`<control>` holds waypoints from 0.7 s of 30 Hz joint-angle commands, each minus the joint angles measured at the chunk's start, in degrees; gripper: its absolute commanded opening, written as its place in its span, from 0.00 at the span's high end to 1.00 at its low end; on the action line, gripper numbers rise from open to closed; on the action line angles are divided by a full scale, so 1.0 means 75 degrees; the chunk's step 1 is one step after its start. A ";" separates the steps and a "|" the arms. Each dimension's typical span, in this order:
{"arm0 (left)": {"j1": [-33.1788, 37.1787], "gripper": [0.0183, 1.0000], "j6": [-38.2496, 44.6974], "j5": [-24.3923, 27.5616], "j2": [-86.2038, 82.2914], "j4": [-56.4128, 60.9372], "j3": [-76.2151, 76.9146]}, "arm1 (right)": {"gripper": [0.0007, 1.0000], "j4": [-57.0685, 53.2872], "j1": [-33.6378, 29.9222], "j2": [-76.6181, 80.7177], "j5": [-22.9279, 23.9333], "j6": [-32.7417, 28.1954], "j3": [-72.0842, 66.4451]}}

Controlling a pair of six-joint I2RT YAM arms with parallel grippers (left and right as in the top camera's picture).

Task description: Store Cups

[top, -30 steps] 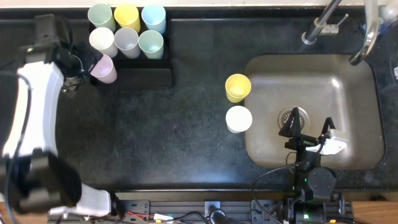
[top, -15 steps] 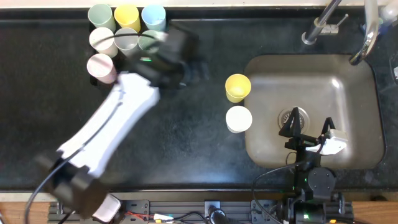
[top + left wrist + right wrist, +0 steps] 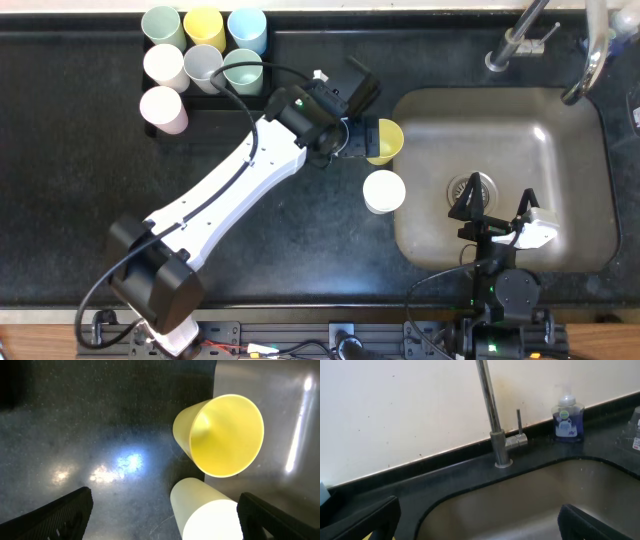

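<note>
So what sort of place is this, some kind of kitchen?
Most likely a kitchen counter: a steel sink is set into a dark worktop. A tap stands behind it, with a soap bottle by the wall. Plastic cups stand grouped at the back.

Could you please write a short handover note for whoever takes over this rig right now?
Left gripper: open and empty, above the yellow cup and the white cup, which stand on the counter beside the sink.
Right gripper: open and empty, over the sink.
Done: seven cups are in the rack at the counter's back left, the pink cup at its front left.
Left: move the yellow cup, then the white cup, to the rack's free front places.
</note>
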 commanded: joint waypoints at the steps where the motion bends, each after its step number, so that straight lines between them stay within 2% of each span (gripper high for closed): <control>1: -0.0015 0.05 0.0140 0.0323 0.0478 -0.0003 0.0251 | 0.00 0.0044 0.0015 -0.0070 0.0015 0.0032 -0.0102; 21: 0.0000 0.06 0.0108 0.0379 0.1119 0.0635 0.0251 | 0.00 0.0044 0.0015 -0.0070 0.0015 0.0032 -0.0102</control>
